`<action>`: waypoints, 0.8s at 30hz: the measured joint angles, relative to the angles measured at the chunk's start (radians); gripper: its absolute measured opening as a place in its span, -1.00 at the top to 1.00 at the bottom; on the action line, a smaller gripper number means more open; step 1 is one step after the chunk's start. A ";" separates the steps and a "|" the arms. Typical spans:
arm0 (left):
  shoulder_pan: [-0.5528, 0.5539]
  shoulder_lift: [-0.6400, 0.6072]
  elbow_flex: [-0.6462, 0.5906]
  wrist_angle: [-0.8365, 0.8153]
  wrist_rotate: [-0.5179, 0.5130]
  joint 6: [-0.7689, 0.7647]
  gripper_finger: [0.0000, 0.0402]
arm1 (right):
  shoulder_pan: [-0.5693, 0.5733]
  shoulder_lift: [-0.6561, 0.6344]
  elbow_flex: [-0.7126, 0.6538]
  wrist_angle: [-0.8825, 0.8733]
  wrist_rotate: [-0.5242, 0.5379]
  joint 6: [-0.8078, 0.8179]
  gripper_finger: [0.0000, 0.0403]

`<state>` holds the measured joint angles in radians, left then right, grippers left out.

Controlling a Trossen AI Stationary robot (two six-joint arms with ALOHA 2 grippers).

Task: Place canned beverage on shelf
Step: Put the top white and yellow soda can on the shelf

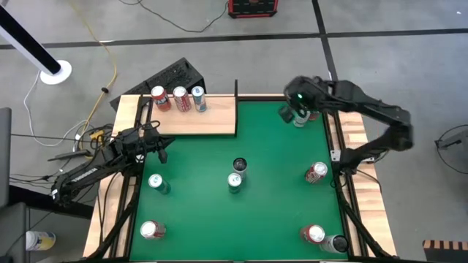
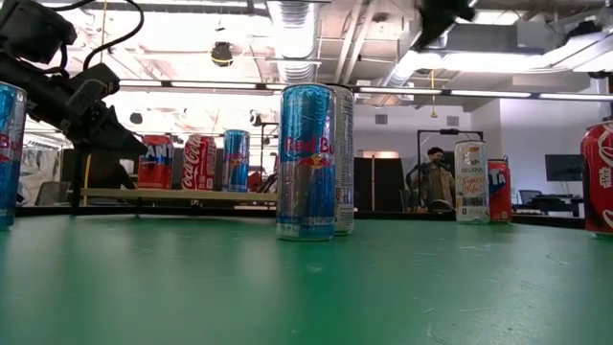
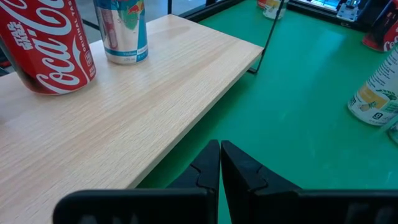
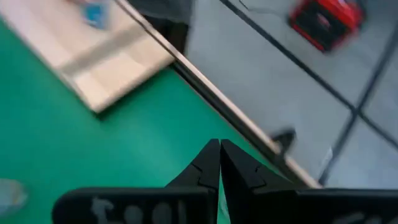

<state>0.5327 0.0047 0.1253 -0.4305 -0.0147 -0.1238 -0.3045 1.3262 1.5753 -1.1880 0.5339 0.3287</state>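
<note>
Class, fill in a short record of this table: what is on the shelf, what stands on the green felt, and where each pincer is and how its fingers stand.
Shelf: far-left corner of the table; three cans in a row
Green felt: nine more cans standing
Left pincer: shut, empty, just in front of the shelf
Right pincer: shut, empty, over the far-right corner
</note>
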 joint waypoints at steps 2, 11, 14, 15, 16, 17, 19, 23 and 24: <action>0.000 0.000 0.000 0.000 0.000 0.000 1.00 | -0.016 -0.084 -0.146 0.061 0.034 0.053 0.82; 0.000 0.000 0.000 0.000 0.000 0.000 1.00 | -0.250 -0.241 -0.466 0.254 -0.046 0.179 0.60; 0.000 0.000 0.000 0.000 0.000 0.000 1.00 | -0.339 -0.209 -0.471 0.250 -0.111 0.179 0.37; 0.000 0.000 0.000 0.000 0.000 0.000 1.00 | -0.359 -0.193 -0.471 0.250 -0.121 0.178 0.28; 0.000 0.000 0.000 0.000 0.000 0.000 1.00 | -0.374 -0.176 -0.471 0.250 -0.123 0.172 0.17; 0.000 0.000 0.000 0.000 0.000 0.000 1.00 | -0.387 -0.159 -0.471 0.254 -0.123 0.164 0.06; 0.000 0.000 0.000 0.000 0.000 0.000 1.00 | -0.414 -0.127 -0.471 0.258 -0.124 0.142 -0.17; 0.000 0.000 0.000 0.000 0.000 0.000 1.00 | -0.457 -0.074 -0.471 0.252 -0.150 0.071 -0.57; 0.000 0.000 0.000 0.000 0.000 0.000 1.00 | -0.465 -0.062 -0.471 0.248 -0.154 0.066 -0.64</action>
<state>0.5324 0.0048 0.1253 -0.4305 -0.0147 -0.1238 -0.7692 1.2638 1.1038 -0.9400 0.3800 0.3946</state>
